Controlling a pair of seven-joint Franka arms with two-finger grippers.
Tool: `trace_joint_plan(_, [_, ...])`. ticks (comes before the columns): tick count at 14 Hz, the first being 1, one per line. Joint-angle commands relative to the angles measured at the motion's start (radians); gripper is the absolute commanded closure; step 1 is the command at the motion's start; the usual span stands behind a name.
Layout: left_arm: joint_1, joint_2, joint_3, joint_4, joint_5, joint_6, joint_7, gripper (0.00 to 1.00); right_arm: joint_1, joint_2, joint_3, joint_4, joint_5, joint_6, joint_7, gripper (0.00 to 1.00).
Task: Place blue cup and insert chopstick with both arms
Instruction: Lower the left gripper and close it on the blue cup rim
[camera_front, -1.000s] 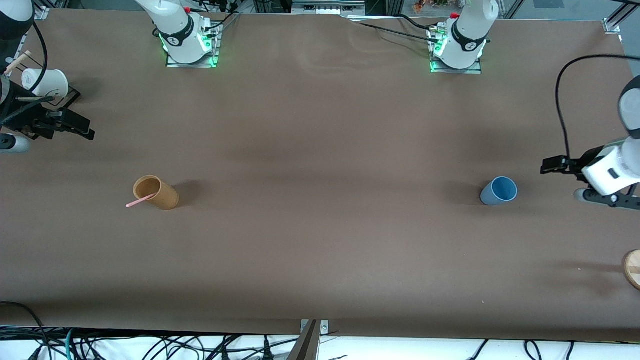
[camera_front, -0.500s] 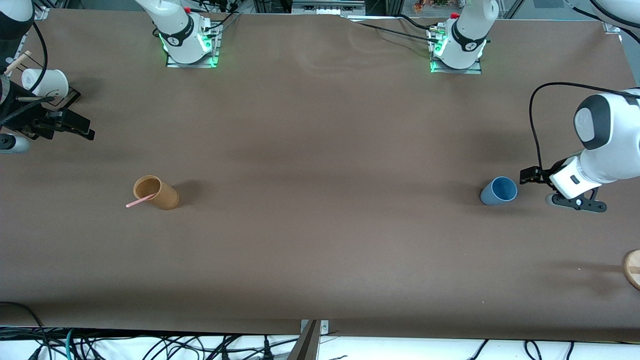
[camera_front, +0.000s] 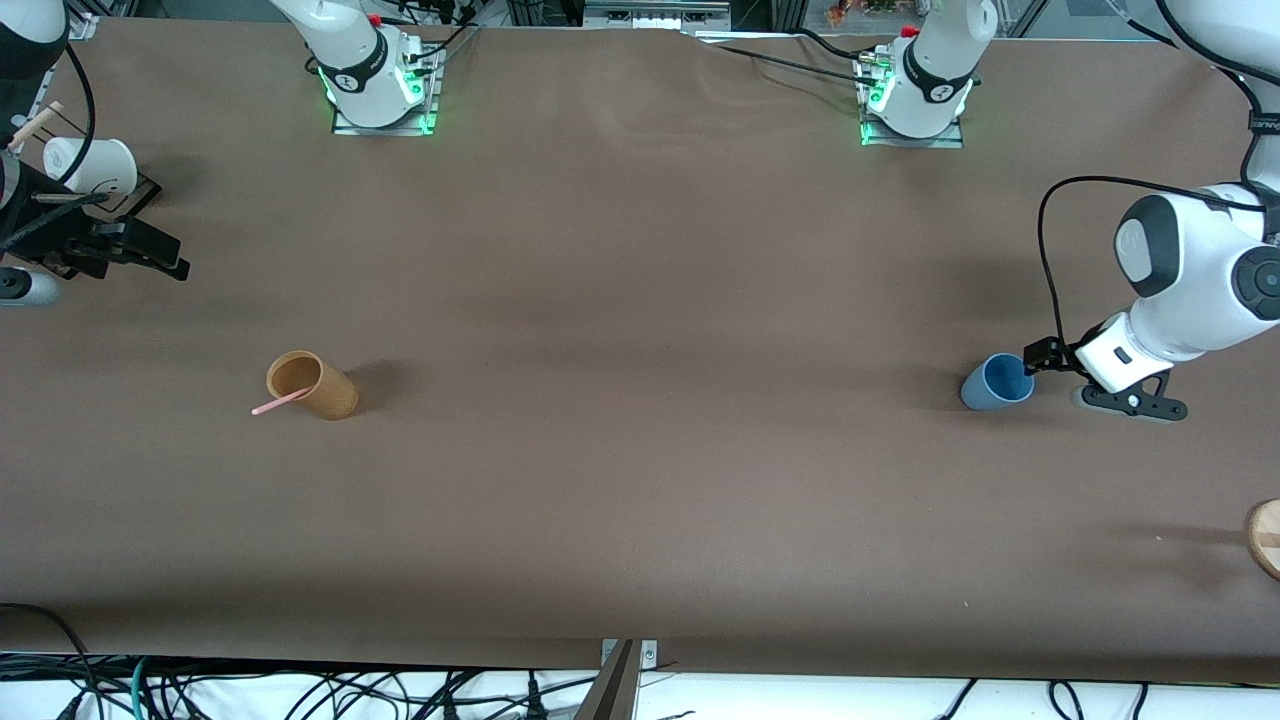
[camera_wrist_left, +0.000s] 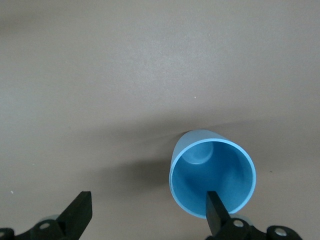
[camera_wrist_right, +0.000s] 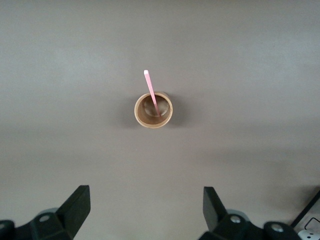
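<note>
Blue cup (camera_front: 997, 382) upright near left arm's end, pink chopstick (camera_front: 279, 403) leaning inside tan cup (camera_front: 312, 386)

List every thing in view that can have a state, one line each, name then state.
blue cup: upright on the table, empty, not gripped.
chopstick: leaning in the tan cup, one end poking over the rim.
tan cup: upright, holding the chopstick.
white cup: lying on its side at the right arm's end of the table.
left gripper: open, low beside the blue cup, one finger over its rim.
right gripper: open, high above the table, waiting.
</note>
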Motion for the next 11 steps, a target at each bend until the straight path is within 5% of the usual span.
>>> trace_joint_plan(1, [0.002,0.011,-0.004,-0.016,0.026,0.048,0.012,0.00,-0.006,0.008,0.004,0.028,0.004,-0.023,-0.011,0.00])
trace_joint_plan(11, [-0.006,0.050,-0.004,-0.074,0.024,0.190,0.011,0.00,-0.006,0.008,0.004,0.028,0.002,-0.023,-0.011,0.00])
